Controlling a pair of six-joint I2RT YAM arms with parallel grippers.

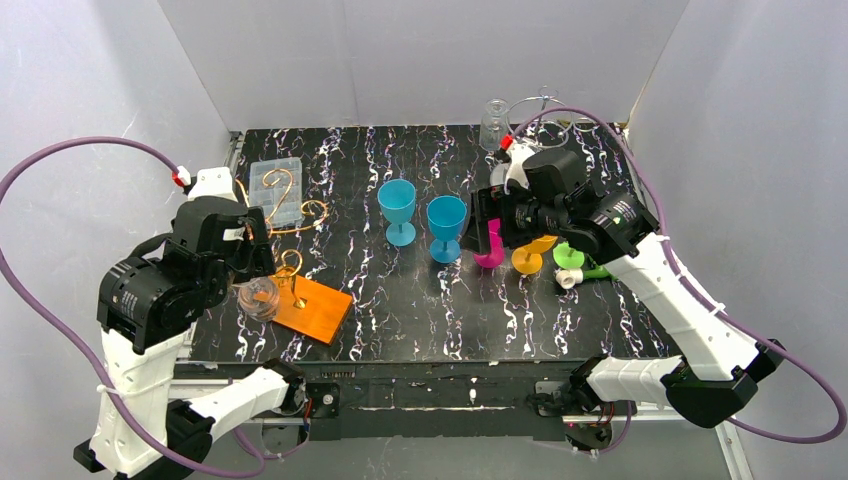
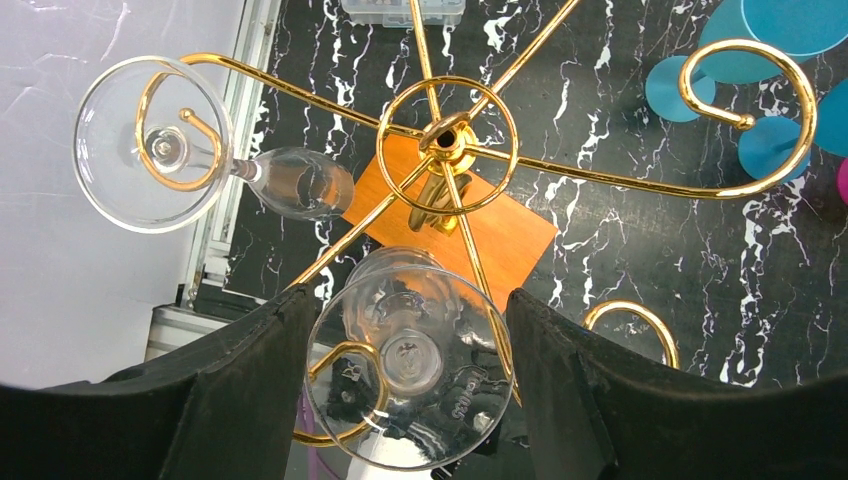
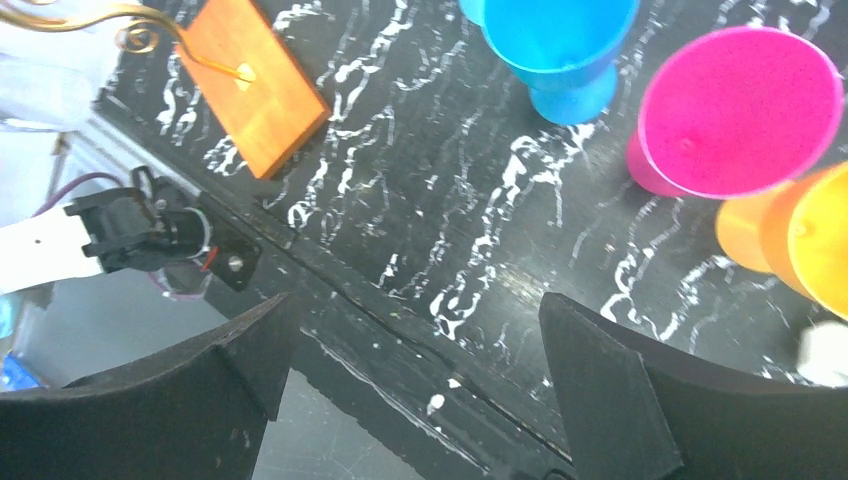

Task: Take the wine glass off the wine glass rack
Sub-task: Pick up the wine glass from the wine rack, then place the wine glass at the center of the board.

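While the left arm (image 1: 150, 300) rises from its base at the lower left of the overhead view and folds forward, its wrist sits over the wine glass rack (image 1: 312, 210) at centre left, camera pointing down. In its wrist view the left gripper (image 2: 410, 300) straddles the wine glass (image 2: 410, 370), which hangs upside down at bottom centre with its foot nearest the lens and a gold hook showing through it. The black fingers (image 2: 250, 390) stand partly apart, one on each side of the foot. The foot's rim reaches both of them, but I cannot tell whether they press on it. Overhead, this glass (image 1: 258, 298) shows just below the wrist, beside the rack's orange base (image 1: 315, 308). A second clear glass (image 2: 150, 145) hangs from another hook at the upper left of the wrist view, well clear of the fingers.

From the lower right of the overhead view the right arm (image 1: 680, 300) slants up and left, its wrist above the coloured cups right of centre. Its own camera shows the right gripper (image 3: 415, 310) spread wide and holding nothing, over the near edge of the black marbled table (image 1: 420, 310), with a blue cup (image 3: 560, 40) and a pink cup (image 3: 740, 110) along the top of that frame.
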